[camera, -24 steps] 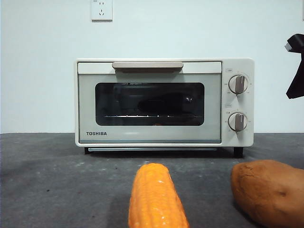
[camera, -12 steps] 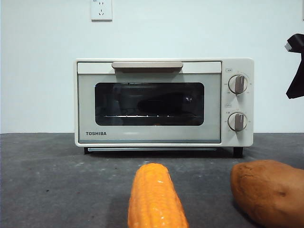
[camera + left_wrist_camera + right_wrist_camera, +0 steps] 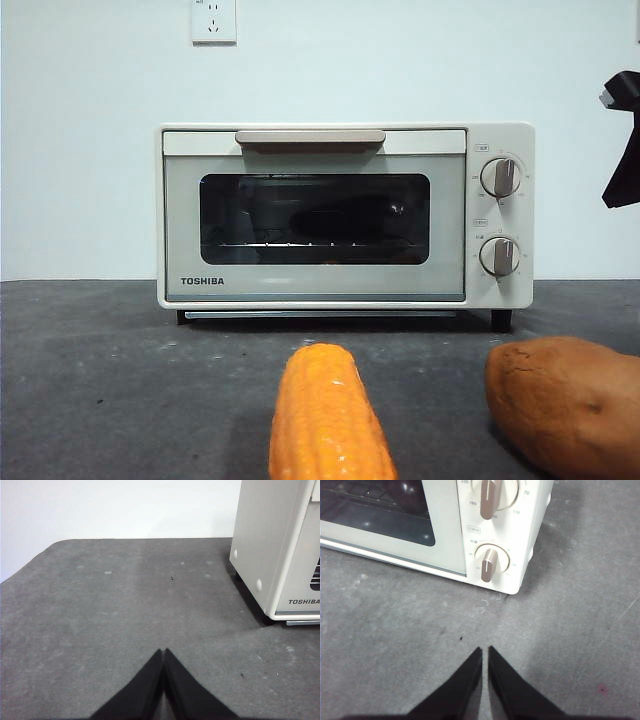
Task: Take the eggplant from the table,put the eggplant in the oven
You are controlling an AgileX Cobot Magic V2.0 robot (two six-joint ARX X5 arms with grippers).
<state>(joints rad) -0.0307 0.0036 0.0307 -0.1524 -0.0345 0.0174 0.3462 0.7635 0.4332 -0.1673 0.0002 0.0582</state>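
The oven (image 3: 345, 215), marked TOSHIBA, stands door-closed with the eggplant (image 3: 345, 218) dark inside. Left gripper (image 3: 164, 652) and right gripper (image 3: 485, 651), jaws together, hover over the table (image 3: 125, 605) beside it.

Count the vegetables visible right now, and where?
3. The corn cob lies on the table in front of the oven; the sweet potato lies to its right; the eggplant shows dimly behind the closed oven door. Others may be out of view.

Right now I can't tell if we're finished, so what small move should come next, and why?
Probably none beyond keeping both arms back: the eggplant lies dark behind the shut oven door, and the left gripper and right gripper are shut, holding nothing.
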